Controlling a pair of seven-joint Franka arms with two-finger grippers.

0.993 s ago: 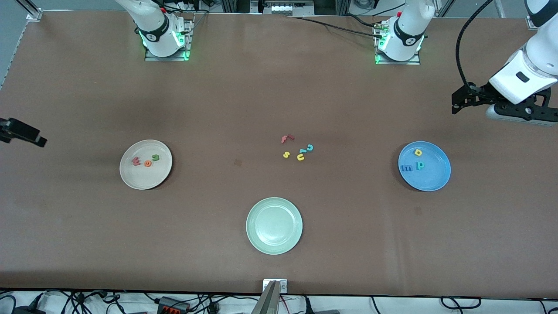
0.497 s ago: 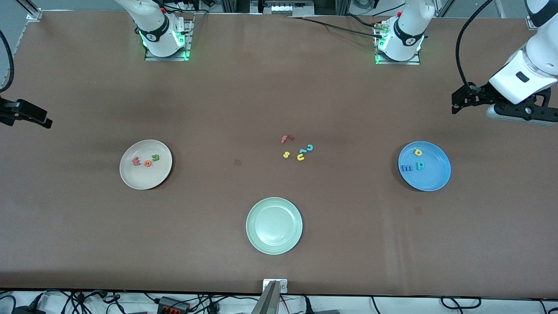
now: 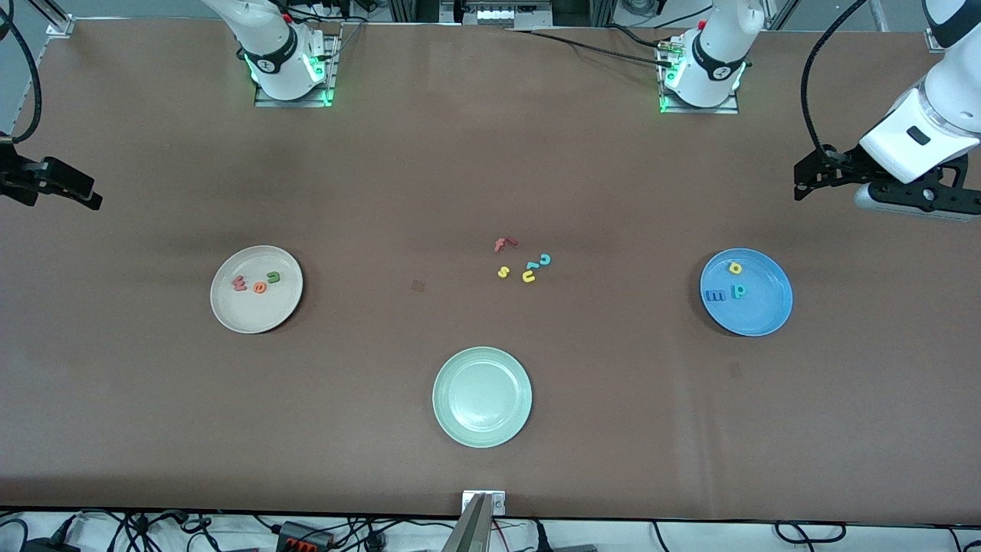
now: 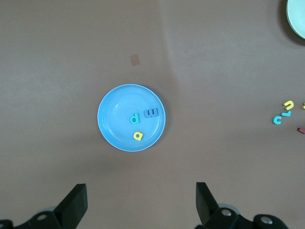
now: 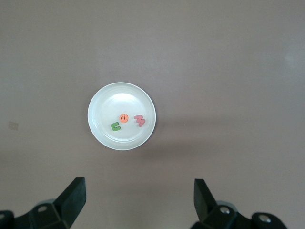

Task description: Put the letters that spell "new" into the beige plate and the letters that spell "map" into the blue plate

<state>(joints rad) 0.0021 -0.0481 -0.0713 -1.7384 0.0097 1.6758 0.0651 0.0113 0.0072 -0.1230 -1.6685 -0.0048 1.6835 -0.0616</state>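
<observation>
Black fingers of the left pincer [image 4: 138,205] stand spread wide with nothing between them, high over bare worktop [image 3: 429,176] beside the blue plate [image 3: 766,318], toward the left arm's end; the right pincer [image 5: 138,205] is likewise spread and empty, over bare worktop beside the beige plate [image 3: 253,316], toward the right arm's end. The left arm looks parked; the right arm is still moving slowly. Taking the pale green plate [image 3: 482,396] as landmark: the blue plate lies farther from the front camera than it and toward the left arm's end, holding the blue "m" [image 3: 716,296], yellow "a" [image 3: 736,267] and teal "p" [image 3: 738,290]. The beige plate lies toward the right arm's end, holding the green "n" [image 3: 273,277], orange "e" [image 3: 260,287] and pinkish-red "w" [image 3: 240,284]. Farther from the camera than the green plate sit the leftovers: red "f" [image 3: 503,244], yellow "s" [image 3: 503,271], yellow "u" [image 3: 529,276] and teal "c" [image 3: 544,259], with one more small teal piece I cannot read. By my reading both words are sorted. The remaining risk is needless motion: a descending arm could nudge a plate or scatter letters, or a leftover could be mistaken for a wanted one and spoil a finished word.
</observation>
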